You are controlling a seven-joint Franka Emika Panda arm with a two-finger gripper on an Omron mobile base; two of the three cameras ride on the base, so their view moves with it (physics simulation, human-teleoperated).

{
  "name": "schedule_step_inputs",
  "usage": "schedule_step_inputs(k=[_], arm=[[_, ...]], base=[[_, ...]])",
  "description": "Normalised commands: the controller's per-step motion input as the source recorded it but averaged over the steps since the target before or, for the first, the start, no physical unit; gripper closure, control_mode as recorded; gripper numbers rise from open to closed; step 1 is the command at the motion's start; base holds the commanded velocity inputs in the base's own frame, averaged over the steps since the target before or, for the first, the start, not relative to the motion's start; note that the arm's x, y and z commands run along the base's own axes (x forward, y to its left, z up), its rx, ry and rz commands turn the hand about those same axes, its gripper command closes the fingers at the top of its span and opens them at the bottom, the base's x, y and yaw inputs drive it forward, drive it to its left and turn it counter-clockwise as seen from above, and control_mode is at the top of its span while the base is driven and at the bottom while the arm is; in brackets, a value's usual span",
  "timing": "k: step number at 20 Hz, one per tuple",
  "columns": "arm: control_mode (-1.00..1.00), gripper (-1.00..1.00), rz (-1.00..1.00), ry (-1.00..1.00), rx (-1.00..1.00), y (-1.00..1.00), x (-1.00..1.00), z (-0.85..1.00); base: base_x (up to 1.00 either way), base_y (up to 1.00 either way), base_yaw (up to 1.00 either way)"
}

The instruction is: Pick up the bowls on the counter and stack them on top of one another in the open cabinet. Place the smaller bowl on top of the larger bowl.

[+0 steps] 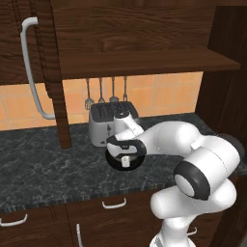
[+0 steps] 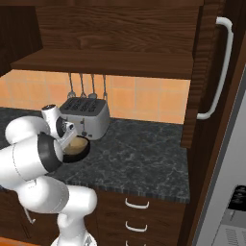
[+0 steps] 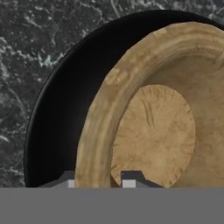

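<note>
The smaller bowl (image 3: 153,127), tan and wood-coloured, lies over the larger glossy black bowl (image 3: 61,113), shifted toward one side of it. My gripper (image 3: 99,181) is shut on the tan bowl's near rim, one fingertip on each side of the rim. From the base views the hand (image 1: 125,157) points down over the black bowl (image 1: 112,163), in front of the toaster on the counter (image 1: 43,169). The tan bowl (image 2: 74,146) shows inside the black bowl's rim (image 2: 82,154). I cannot tell whether the tan bowl rests in the black one or hangs just above it. Above is the open cabinet's shelf (image 1: 144,62).
A silver toaster (image 1: 103,120) stands right behind the bowls, with utensils (image 1: 101,94) hanging on the tiled wall above it. The cabinet's open door with its pale curved handle (image 1: 31,67) hangs at the left. Drawers with white handles (image 1: 113,203) run below the counter.
</note>
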Motion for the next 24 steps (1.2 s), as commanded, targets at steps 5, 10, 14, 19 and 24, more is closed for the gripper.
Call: schedule_step_inputs(k=[5, 10, 14, 19, 24], arm=[[-1.00, -1.00, 0.00, -0.06, 0.00, 0.00, -0.03, 0.21], [-1.00, -1.00, -0.08, -0.09, 0.00, 0.01, -0.06, 0.67], [-1.00, -1.00, -0.30, 0.02, 0.02, -0.31, -0.25, 0.24], [-1.00, -1.00, -0.59, 0.17, 0.16, -0.98, -0.04, 0.00], [-1.00, -1.00, -0.74, 0.05, 0.25, -0.68, 0.00, -0.12]], base=[[0.00, 0.00, 0.00], [0.00, 0.00, 0.00], [0.00, 0.00, 0.00], [0.00, 0.00, 0.00], [0.00, 0.00, 0.00]])
